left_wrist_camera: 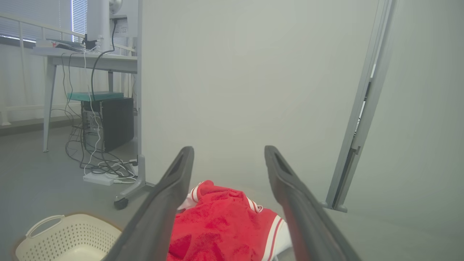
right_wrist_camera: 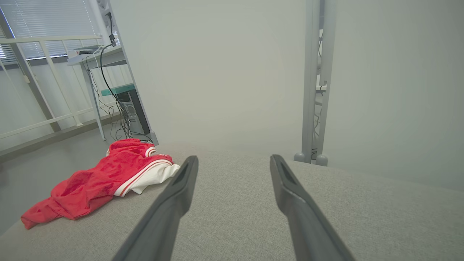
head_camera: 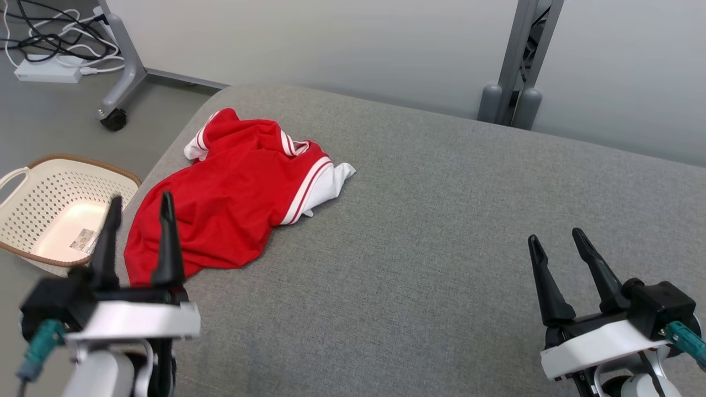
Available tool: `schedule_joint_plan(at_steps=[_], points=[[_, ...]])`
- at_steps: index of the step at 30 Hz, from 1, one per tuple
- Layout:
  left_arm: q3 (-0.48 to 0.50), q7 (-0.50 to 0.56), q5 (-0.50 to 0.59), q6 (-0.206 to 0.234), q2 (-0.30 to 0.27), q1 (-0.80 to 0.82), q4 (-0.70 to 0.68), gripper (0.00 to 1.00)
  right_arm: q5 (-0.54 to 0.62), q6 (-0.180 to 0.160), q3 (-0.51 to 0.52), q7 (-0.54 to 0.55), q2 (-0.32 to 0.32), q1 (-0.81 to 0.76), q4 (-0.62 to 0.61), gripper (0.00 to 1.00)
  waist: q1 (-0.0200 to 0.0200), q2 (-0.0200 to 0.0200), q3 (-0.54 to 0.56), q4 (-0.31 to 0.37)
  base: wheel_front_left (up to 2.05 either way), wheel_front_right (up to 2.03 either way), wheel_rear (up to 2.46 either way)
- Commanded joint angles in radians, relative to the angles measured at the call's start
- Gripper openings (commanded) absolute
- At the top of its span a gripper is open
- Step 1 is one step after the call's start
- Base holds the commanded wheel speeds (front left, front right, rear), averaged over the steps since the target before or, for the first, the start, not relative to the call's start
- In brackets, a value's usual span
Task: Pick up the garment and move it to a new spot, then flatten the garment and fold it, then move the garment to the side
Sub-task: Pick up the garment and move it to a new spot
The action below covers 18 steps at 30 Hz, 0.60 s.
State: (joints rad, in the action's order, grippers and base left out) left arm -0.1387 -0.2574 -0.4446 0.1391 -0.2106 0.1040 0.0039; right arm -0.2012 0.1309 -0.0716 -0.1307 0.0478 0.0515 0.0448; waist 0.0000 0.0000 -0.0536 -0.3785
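Note:
A red garment [head_camera: 231, 193] with white trim and stripes lies crumpled near the left edge of the grey padded surface [head_camera: 441, 231]. My left gripper [head_camera: 140, 203] hovers open just in front of the garment's near end, fingers pointing toward it, nothing between them. The left wrist view looks over the garment [left_wrist_camera: 221, 228] between the open fingers. My right gripper [head_camera: 554, 238] stands open at the lower right, far from the garment, above bare grey fabric. In the right wrist view the garment [right_wrist_camera: 105, 177] lies off to the left.
A cream perforated basket [head_camera: 49, 209] with a brown rim stands on the floor left of the surface. A wheeled stand leg [head_camera: 118, 82], cables and a power strip [head_camera: 47, 70] lie at the back left. Grey partition posts [head_camera: 518, 60] rise behind the surface.

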Motion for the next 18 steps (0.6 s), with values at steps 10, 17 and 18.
schedule_joint_plan(at_steps=[10, 17, 18], points=[[0.06, 0.081, -0.021, -0.023, -0.079, 0.359, 0.073, 1.0, 0.047, 0.0, 0.002, 0.026, 0.006, 0.041, -0.048, 1.0, 0.0, 0.0, -0.082, 0.032, 0.0, 0.0, 0.0], [0.027, 0.195, -0.078, -0.108, -0.096, 0.53, 0.449, 1.0, 0.078, 0.0, -0.007, 0.04, 0.006, 0.068, -0.064, 1.0, 0.0, 0.0, -0.145, 0.068, 0.0, 0.0, 0.0], [0.023, 0.212, -0.084, -0.118, -0.094, 0.542, 0.51, 1.0, 0.081, 0.0, -0.009, 0.04, 0.006, 0.071, -0.068, 1.0, 0.0, 0.0, -0.153, 0.071, 0.0, 0.0, 0.0]])
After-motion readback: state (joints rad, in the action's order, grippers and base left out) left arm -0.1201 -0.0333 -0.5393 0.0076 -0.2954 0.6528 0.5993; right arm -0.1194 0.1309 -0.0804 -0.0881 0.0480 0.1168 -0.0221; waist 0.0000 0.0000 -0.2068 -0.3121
